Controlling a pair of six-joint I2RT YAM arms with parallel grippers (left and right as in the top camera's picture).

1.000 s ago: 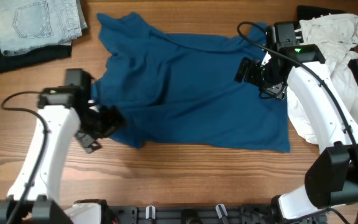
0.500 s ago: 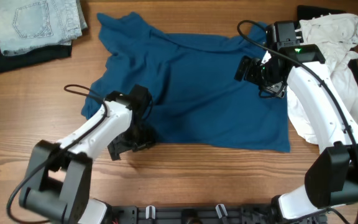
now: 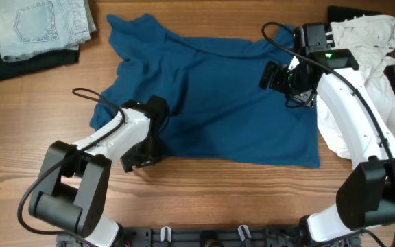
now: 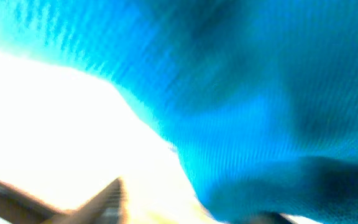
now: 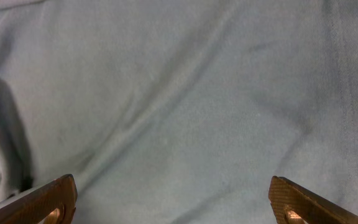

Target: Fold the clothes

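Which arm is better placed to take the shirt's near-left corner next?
Left. The left gripper is at the shirt's near-left edge; the right gripper hangs open over its far-right part, across the cloth.

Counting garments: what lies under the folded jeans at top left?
A black garment lies under the jeans, its edges showing at left and in front. Its middle, and anything beneath, is covered.

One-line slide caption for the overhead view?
Overhead: left claw at the blue shirt's lower-left edge, right claw over its upper-right part; folded jeans and white cloth lie aside.
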